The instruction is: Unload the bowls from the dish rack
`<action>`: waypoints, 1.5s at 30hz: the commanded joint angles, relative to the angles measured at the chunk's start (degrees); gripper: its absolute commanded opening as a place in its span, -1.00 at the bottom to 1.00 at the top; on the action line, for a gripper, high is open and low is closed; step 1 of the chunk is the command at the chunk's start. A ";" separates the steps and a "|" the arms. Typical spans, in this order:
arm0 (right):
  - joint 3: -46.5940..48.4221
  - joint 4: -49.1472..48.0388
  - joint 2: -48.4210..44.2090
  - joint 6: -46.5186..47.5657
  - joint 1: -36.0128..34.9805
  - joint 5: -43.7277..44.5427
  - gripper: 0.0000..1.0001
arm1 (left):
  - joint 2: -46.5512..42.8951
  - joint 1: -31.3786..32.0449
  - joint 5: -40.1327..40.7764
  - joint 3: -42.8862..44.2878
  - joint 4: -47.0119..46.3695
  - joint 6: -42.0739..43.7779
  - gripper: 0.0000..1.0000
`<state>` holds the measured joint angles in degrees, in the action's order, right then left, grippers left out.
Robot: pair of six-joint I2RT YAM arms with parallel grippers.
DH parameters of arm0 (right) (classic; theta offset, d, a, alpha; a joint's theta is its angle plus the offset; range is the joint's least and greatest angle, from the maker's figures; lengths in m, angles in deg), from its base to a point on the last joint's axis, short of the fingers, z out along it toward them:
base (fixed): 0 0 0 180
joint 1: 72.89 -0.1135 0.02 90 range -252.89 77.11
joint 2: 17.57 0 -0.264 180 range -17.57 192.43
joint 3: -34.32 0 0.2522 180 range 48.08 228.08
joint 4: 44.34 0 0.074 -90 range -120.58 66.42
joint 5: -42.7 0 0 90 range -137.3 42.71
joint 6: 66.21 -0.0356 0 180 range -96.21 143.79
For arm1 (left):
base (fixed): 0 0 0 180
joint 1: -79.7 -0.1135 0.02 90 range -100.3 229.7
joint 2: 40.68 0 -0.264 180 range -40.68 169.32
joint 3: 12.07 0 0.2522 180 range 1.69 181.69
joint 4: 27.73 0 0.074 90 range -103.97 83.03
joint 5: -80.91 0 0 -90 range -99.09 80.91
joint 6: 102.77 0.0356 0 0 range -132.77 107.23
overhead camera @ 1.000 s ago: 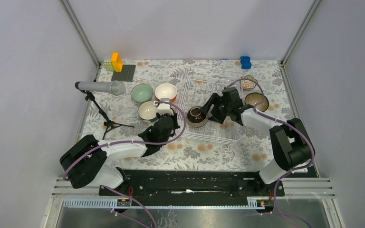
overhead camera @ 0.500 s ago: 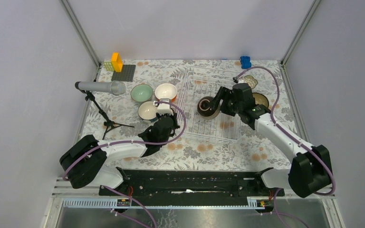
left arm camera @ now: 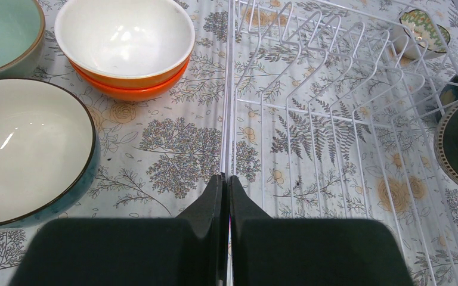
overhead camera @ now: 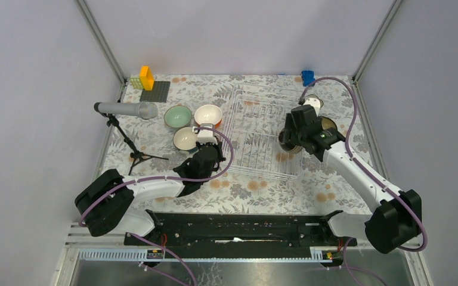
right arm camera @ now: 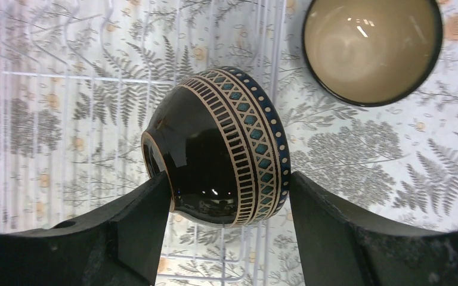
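The white wire dish rack (overhead camera: 256,134) stands mid-table and holds no bowls; it also shows in the left wrist view (left arm camera: 310,119). My right gripper (overhead camera: 292,138) is shut on a dark patterned bowl (right arm camera: 220,149), held on its side above the rack's right edge. A brown bowl (right arm camera: 373,47) and a small patterned bowl (overhead camera: 312,102) sit right of the rack. A mint bowl (overhead camera: 178,115), orange bowls (left arm camera: 125,47) and a cream-inside teal bowl (left arm camera: 27,149) sit to its left. My left gripper (left arm camera: 226,179) is shut on the rack's left rim wire.
A microphone on a tripod (overhead camera: 125,109) stands at the left. A dark grey baseplate (overhead camera: 155,90) with yellow and orange blocks lies at the back left. A blue block (overhead camera: 308,77) lies at the back right. Metal frame posts mark the back corners.
My right gripper has carried the dark patterned bowl from the rack's middle rightward to its right edge. The left gripper has not moved.
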<state>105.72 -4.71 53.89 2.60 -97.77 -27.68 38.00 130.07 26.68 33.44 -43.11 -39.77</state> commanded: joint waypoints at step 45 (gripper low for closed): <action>9.29 -1.26 16.58 3.69 -10.89 -5.86 0.31 | -1.71 -0.26 2.64 0.90 -3.55 -0.42 -0.98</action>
<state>113.88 -4.77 68.93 4.32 -108.24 -29.80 38.00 130.07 26.68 33.44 -42.98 -39.62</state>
